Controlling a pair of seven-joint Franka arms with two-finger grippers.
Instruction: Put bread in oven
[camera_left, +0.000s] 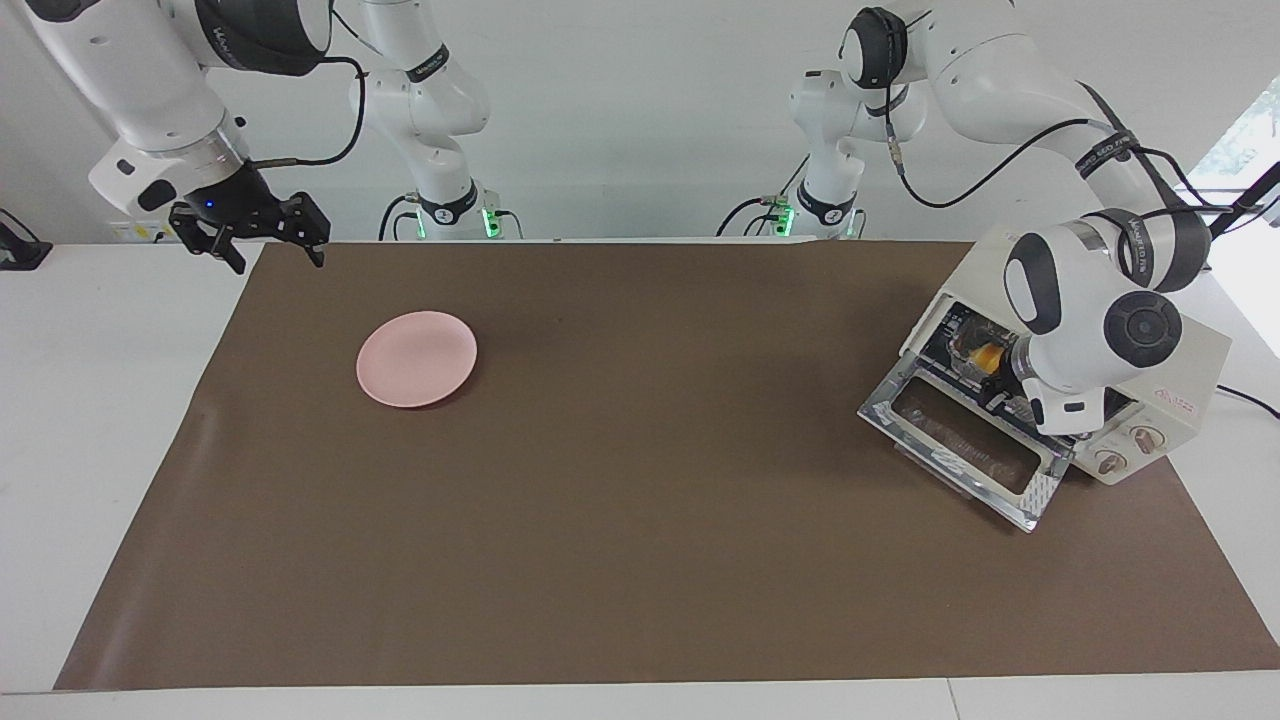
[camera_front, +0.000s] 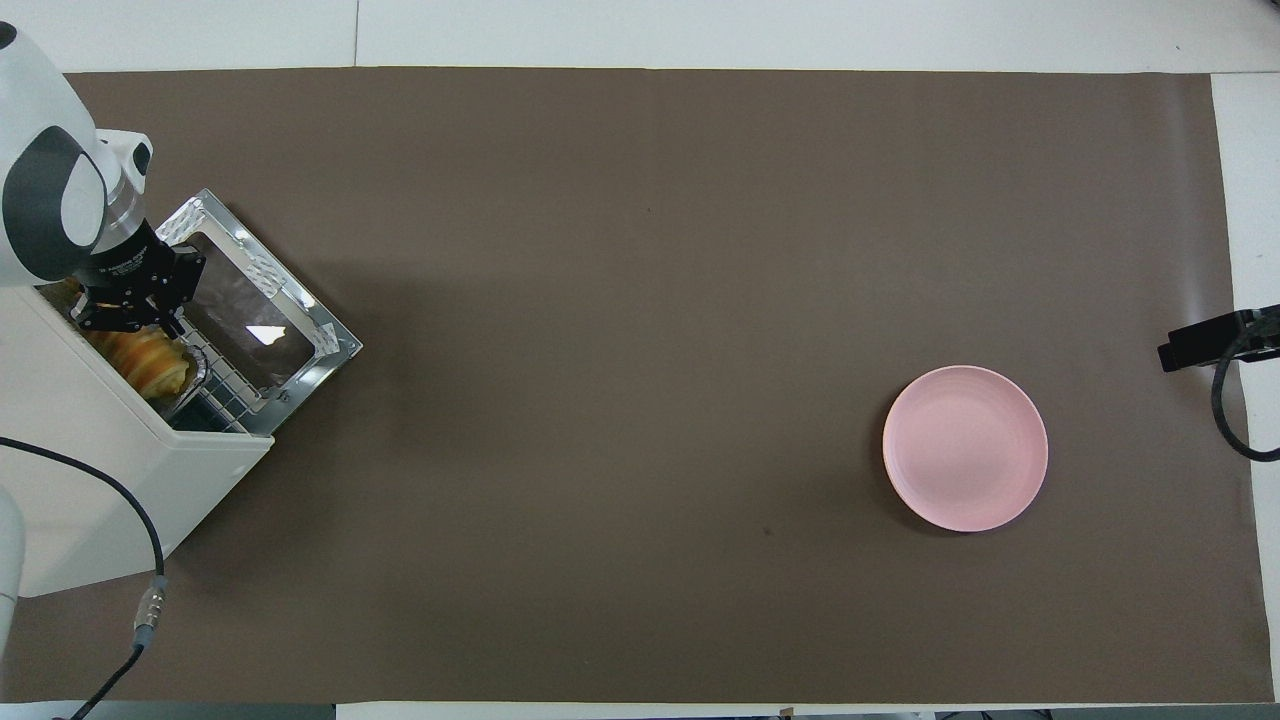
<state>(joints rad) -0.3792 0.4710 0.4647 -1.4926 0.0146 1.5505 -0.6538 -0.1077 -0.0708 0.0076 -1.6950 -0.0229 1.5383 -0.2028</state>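
Foil tray (camera_front: 196, 372) and bread (camera_front: 150, 358) in oven (camera_front: 120, 470) | left hand (camera_front: 128, 312) clamped narrow on tray rim at oven mouth, may drag it out over door (camera_front: 262, 330) | right hand (camera_left: 268, 238) wide, waits over surface corner

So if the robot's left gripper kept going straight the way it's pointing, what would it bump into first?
Probably the bread on its foil tray. The left gripper is shut and points into the open oven, right at the bread. How close they are is hard to tell.
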